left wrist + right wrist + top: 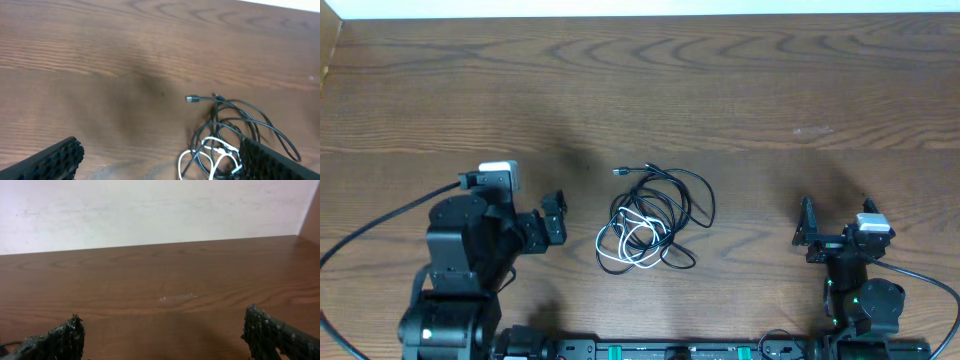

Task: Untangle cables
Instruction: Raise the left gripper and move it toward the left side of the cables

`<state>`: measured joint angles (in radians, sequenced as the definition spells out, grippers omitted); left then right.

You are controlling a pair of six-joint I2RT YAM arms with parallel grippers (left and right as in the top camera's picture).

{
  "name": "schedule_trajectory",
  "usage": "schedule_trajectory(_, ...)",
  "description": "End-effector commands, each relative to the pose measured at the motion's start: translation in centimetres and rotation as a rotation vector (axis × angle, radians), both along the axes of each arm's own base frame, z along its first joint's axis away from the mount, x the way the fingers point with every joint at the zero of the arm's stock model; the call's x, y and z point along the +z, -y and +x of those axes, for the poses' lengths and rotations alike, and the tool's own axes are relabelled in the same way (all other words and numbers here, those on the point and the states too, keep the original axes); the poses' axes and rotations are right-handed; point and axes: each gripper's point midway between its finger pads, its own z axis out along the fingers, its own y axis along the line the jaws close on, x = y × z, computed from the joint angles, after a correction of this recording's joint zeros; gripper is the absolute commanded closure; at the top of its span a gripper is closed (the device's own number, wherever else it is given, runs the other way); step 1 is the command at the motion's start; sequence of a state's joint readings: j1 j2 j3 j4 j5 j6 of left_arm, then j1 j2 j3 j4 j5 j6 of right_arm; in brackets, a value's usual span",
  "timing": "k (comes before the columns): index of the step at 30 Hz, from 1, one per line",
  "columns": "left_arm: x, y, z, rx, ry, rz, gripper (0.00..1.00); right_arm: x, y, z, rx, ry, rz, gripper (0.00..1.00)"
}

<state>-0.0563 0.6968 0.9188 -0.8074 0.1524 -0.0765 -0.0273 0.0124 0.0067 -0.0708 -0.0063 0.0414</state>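
The cables lie in one tangled heap on the wooden table [740,90] between the two arms. The black cord [685,195] loops widely, and one plug end [620,172] sticks out to the upper left. The shorter white cord [623,243] is coiled through its lower left part. My left gripper [552,220] stands open just left of the heap, not touching it. In the left wrist view the black cord [250,117], white cord [212,150] and plug [192,99] lie ahead of my open left gripper [160,167], by its right finger [275,162]. My right gripper [835,222] is open, well right of the heap.
The right wrist view shows only bare table [175,280] and a pale wall [150,210] ahead of my open right gripper [165,340]. Thick black arm wires [370,230] run from both grippers out to the left and right sides.
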Motion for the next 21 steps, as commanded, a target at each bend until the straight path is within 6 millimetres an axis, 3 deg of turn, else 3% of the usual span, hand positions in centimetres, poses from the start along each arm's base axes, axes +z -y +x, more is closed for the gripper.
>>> schedule_trajectory(1,0.9,1.1,0.4,-0.076,-0.007,0.003,0.0,0.0,-0.1,0.0,0.001,0.001,0.005,0.01)
schedule_trajectory(9,-1.3,1.2,1.5,-0.078,-0.109,0.003,0.0,0.0,-0.1,0.0,0.001,0.001,0.005,0.01)
schedule_trajectory(21,-2.2,1.2,1.9,-0.078,-0.147,0.004,0.0,0.0,-0.1,0.0,0.001,0.001,0.005,0.01)
